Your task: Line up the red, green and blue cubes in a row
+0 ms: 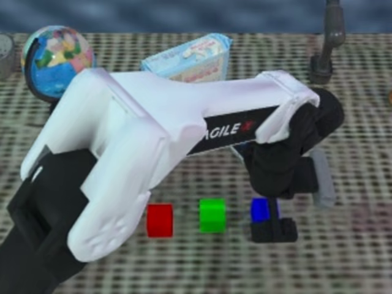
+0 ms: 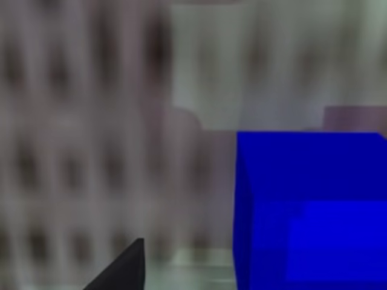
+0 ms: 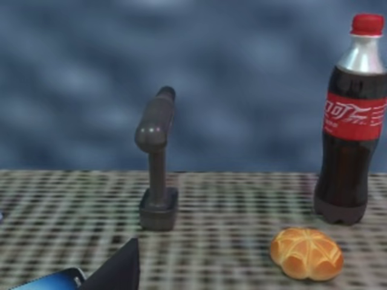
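Observation:
Three small cubes lie in a row on the woven mat near the front: the red cube [image 1: 160,219], the green cube [image 1: 212,214] and the blue cube [image 1: 262,209] at the right end. My left arm reaches across the table, and my left gripper [image 1: 270,218] is down around the blue cube. In the left wrist view the blue cube [image 2: 308,211] looms large, with a gap between it and the one dark finger [image 2: 128,269] that shows; the gripper is open. My right gripper [image 3: 199,286] is out of the top view, parked and open, with one finger [image 3: 121,272] showing.
A globe [image 1: 55,58] and a pale blue packet [image 1: 191,57] stand at the back, and a dark upright tool [image 1: 327,43] at back right. The right wrist view shows a cola bottle [image 3: 352,121], a bread roll [image 3: 306,254] and a phone corner [image 3: 51,281].

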